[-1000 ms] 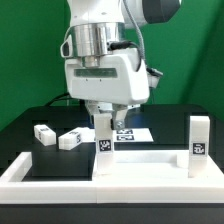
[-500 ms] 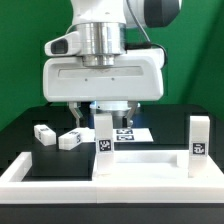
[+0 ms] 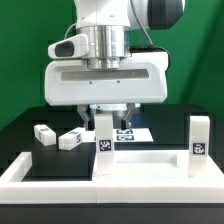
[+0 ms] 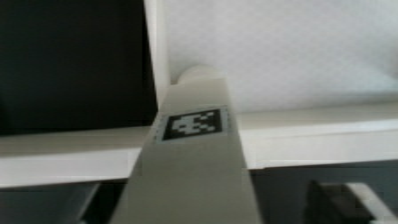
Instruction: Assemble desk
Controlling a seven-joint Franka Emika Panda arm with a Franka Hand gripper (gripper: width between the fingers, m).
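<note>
- Gripper [image 3: 108, 116] hangs straight down over the near-centre leg [image 3: 104, 140], fingers apart with the leg's top between them. I see no pad pressing on it, so I log it as not clamped.
- That leg stands upright on the tabletop panel [image 3: 150, 160], long axis vertical, its tag [image 4: 194, 124] facing outward on the side.
- My judgement is that it is either being taken for tightening or has just been seated. The vertical approach suits twisting about the leg's own axis.
- The tabletop lies flat, long side running across the exterior view, pushed into the corner of the border wall [image 3: 30, 172]. I take the wall as a brace that stops the panel sliding while legs go in.
- A second leg [image 3: 198, 140] stands upright at the panel's end on the exterior view's right, well apart from the first.
- Two more legs, [image 3: 45, 134] and [image 3: 72, 139], lie on their sides on the black table on the exterior view's left, long axes roughly level, not yet fitted.
- The marker board [image 3: 135, 133] lies behind the gripper, partly hidden.
</note>
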